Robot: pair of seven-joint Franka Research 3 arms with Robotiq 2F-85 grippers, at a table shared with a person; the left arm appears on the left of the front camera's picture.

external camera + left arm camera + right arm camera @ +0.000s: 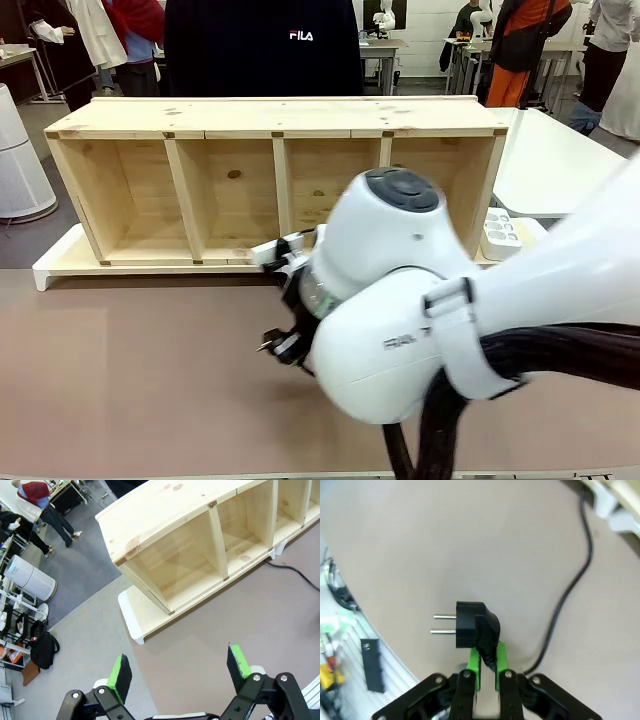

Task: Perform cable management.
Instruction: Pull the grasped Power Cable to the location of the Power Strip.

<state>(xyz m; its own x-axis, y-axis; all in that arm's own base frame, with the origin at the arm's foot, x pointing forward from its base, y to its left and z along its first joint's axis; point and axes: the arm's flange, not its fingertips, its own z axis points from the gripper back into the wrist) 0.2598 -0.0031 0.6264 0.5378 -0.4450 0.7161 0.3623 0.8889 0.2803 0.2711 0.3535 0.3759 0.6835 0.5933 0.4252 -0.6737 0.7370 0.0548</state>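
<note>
Grip: right claw (487,656) clenched on thin glossy black power cable (569,590), just behind its black plug (470,625).
Cable run: trails beyond claw across brown counter (420,540).
Other arm: left claw (177,667) released above counter, pale wooden shelf (200,540) ahead.

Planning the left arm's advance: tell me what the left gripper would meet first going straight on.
Probably the brown table top just before the pale wooden shelf; the open left gripper tilts down at it. Depth is unclear: the shelf's white base board might come first.
</note>
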